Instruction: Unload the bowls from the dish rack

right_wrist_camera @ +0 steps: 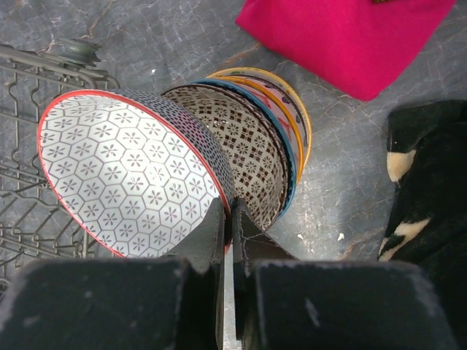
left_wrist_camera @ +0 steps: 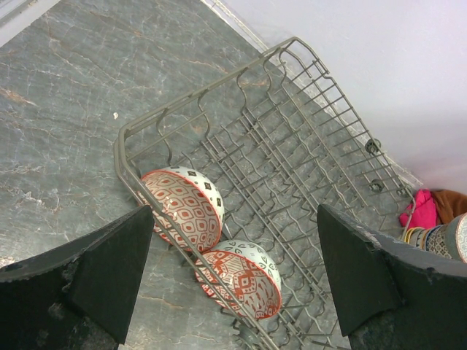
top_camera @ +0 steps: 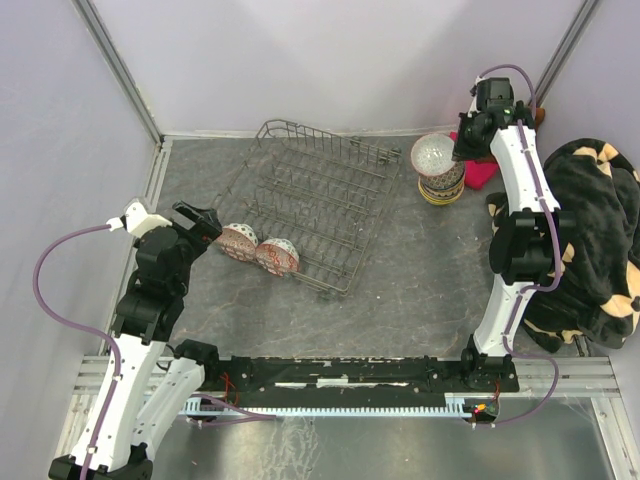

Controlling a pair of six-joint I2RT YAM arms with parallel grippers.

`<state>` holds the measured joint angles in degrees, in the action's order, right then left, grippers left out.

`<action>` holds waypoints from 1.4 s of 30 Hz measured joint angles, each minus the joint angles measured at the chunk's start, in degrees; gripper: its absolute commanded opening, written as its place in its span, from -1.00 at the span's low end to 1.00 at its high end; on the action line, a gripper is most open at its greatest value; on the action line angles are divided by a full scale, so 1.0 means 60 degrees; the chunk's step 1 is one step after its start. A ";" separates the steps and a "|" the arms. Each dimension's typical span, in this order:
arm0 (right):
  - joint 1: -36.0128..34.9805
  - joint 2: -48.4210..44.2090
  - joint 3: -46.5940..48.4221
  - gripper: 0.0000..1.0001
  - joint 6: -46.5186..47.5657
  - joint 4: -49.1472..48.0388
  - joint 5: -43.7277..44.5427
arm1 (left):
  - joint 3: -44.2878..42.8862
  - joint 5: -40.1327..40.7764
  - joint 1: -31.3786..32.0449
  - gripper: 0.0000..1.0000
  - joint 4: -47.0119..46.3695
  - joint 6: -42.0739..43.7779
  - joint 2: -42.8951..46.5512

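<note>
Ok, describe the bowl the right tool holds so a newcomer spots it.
Find the dish rack; just off its far right corner stands a stack of bowls. The top bowl, rim pinched by the right tool, has a red rim and white hexagon-patterned inside, unlike the brown-latticed one beneath.

No readable text, label, brand, number or sign in any of 3 views. Each bowl (right_wrist_camera: 124, 168): geometric pattern only, no lettering. Dish rack (top_camera: 312, 195), worktop (top_camera: 420, 285): no legible markings.
</note>
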<state>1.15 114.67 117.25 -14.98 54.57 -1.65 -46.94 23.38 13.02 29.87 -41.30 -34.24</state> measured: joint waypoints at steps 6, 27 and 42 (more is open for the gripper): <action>0.0120 0.0000 0.0000 -0.98 0.0011 0.0113 0.0255 | 0.0004 0.0000 0.0000 0.99 -0.0011 0.0000 -0.0087; 0.0266 0.0004 -0.0277 -0.98 0.0146 0.0168 0.0874 | 0.0004 0.0000 0.0000 0.99 -0.0066 0.0000 -0.0168; 0.0266 0.0186 -0.0353 -0.74 0.0109 0.0328 0.1002 | 0.0033 0.0004 0.0000 0.99 -0.0069 0.0000 -0.0168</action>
<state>2.74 115.79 115.13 -14.33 56.53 4.36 -46.74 23.40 13.02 29.45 -41.30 -35.24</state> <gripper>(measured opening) 0.055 0.993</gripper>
